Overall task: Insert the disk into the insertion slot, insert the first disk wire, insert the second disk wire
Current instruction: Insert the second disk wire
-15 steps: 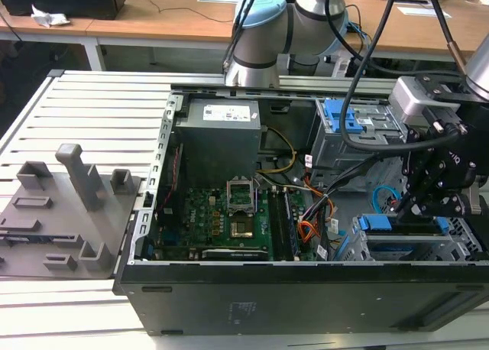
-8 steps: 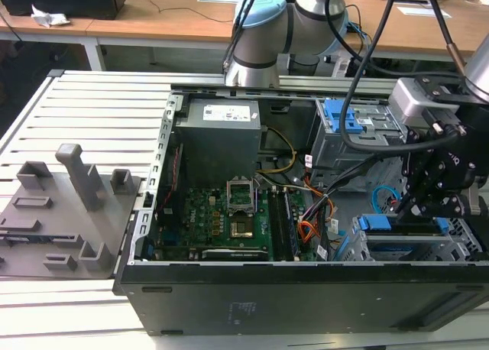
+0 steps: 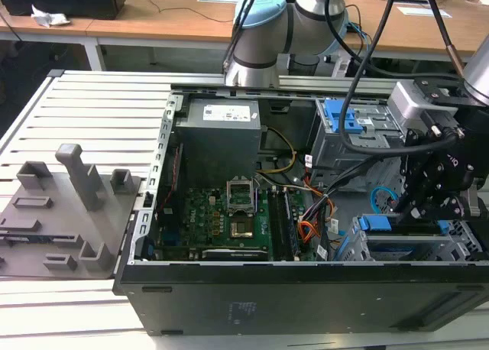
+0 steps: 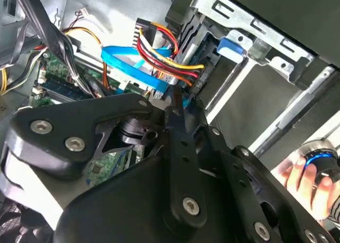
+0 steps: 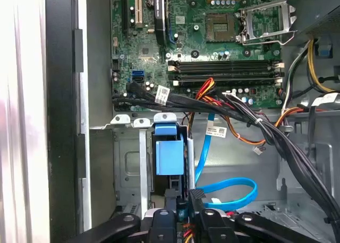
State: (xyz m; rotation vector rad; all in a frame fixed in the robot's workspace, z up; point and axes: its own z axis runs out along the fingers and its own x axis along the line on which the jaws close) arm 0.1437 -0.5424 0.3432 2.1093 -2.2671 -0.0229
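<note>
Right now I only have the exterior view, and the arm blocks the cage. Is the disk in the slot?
Observer: Yes. In the first wrist view the disk sits inside the slot, blue bracket showing.
Operator: Where's the blue cable?
Observer: In the same view the blue cable loops over the case floor beside the slot.
Operator: And the red wires?
Observer: In the second wrist view the red wires end in a dark plug, just ahead of the claw.

The disk sits mostly hidden inside the insertion slot, and the gripper covers its plug end.
</note>
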